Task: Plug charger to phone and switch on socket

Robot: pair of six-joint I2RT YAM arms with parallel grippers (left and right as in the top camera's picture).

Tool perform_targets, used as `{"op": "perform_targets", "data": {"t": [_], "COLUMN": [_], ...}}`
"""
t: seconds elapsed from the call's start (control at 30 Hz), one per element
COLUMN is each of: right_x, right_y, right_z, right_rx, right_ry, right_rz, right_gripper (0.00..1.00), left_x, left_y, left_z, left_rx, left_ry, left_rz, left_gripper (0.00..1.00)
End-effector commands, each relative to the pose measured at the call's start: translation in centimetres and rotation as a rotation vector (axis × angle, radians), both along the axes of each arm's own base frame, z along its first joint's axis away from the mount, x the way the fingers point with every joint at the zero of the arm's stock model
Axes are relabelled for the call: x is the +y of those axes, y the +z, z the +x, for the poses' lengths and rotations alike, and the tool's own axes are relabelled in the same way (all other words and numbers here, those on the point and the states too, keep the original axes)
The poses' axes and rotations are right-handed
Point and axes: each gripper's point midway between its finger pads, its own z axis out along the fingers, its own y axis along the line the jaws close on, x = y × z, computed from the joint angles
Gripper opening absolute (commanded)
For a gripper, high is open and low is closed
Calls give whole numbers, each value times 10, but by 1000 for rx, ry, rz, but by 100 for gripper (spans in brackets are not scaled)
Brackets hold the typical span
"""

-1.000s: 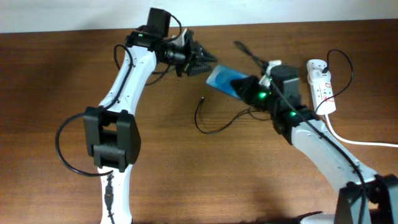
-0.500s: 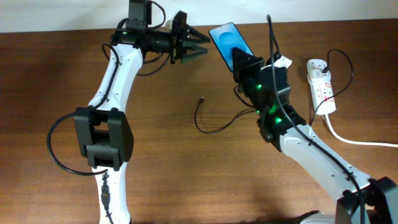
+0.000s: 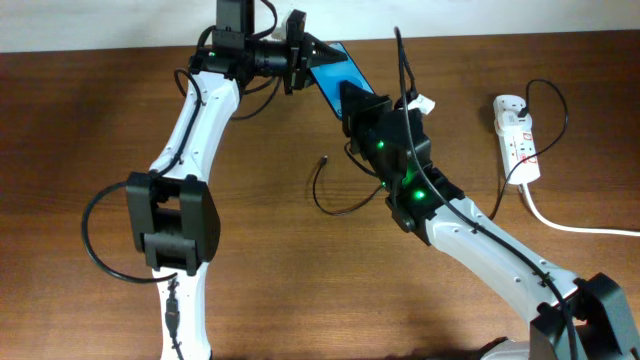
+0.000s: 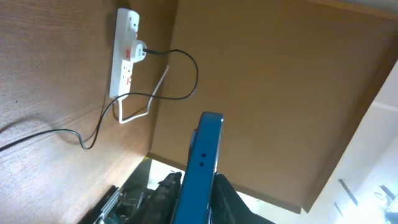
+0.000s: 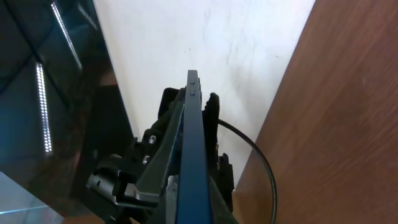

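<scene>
Inventory first: you have two white-and-black arms, one white elongated power strip (image 3: 517,135) with small red marks, one thick white cord (image 3: 560,226) leaving it, one slim rectangular phone (image 3: 335,72) with a black frame and bright blue screen, and one long thin black charger cable (image 3: 318,195).

Take the power strip as your landmark. It lies flat on the brown wooden table (image 3: 90,130), close to the far edge, with a plug seated in it. The thin black cable arcs out from that plug.

The phone is well to the strip's left and a little nearer the far edge, held in the air above the wood. It is tilted, with its long axis running diagonally between your two grippers. The right gripper (image 3: 352,100) has the end nearer the strip, its fingers pinching the phone's two faces. The left gripper (image 3: 305,58) is at the end farther from the strip. Its fingers sit on either side of that end, but you cannot tell whether they press it or merely flank it.

The charger cable's free end lies on the table, left of the strip and nearer to you than the phone. It forms an open loop ending in a small black plug tip (image 3: 323,158), apart from the phone.

For room, bare wood stretches left of the left arm, farthest from the strip. The right arm's forearm crosses the stretch between the loop and the strip. The phone and both grippers crowd the table's far edge.
</scene>
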Motion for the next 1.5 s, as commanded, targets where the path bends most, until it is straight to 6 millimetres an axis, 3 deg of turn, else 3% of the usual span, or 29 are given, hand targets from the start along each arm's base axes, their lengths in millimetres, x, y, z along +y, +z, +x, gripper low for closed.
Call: {"op": "perform_targets", "data": {"t": [0.0, 0.2, 0.33, 0.47, 0.6, 0.73, 0.83, 0.87, 0.93, 1.07, 1.1, 1.13, 1.17, 1.2, 1.27, 1.33, 1.4, 1.47], "right_x": [9, -7, -6, -1, -3, -8, -7, -7, -7, -8, -13, -18, -33, -41, -60, -92, -105, -94], "right_y": [21, 35, 19, 13, 14, 15, 15, 15, 15, 12, 4, -6, -33, -46, -84, -126, -142, -142], "right_z": [-3, 6, 14, 14, 14, 17, 16, 16, 16, 17, 19, 20, 19, 18, 4, -20, -33, -38], "right_rx": [-58, -71, -44, -31, -32, -37, -38, -38, -37, -106, -119, -102, -26, 20, 118, 328, 402, 365], "right_ry": [18, -94, -112, -85, -91, -101, -98, -97, -97, -59, -17, 15, 74, 101, 274, 330, 365, 438], "right_rz": [-17, 31, 12, 1, 2, 4, 6, 6, 6, -240, -360, -433, -529, -562, -686, -720, -760, -801], "right_gripper": [4, 4, 4, 4, 5, 7, 22, 33, 45, 92, 98, 98, 98, 98, 98, 98, 99, 99], "left_x": [-3, -15, -19, -21, -17, 3, 15, 17, 20, 40, 50, 63, 79, 91, 110, 111, 110, 109], "left_y": [5, 5, 5, 3, -2, -7, -11, -12, -12, -8, -6, -6, -7, -8, -9, -6, -2, -1], "left_z": [1, -5, -8, -5, 3, 21, 32, 34, 36, 39, 38, 37, 34, 32, 18, -3, -17, -24], "left_rx": [7, 6, 6, 2, -4, -11, -16, -17, -26, -193, -237, -265, -293, -306, -302, -327, -305, -241], "left_ry": [19, -3, -13, 6, 53, 133, 192, 201, 211, 162, 143, 129, 111, 102, 62, -7, -37, -42], "left_rz": [9, 9, 9, 24, 52, 84, 111, 116, 122, 119, 110, 104, 94, 88, 48, -20, -72, -97], "left_gripper": [18, 15, 15, 1, 0, 0, 0, 0, 0, 0, 0, 0, 0, 0, 0, 0, 0, 0]}}
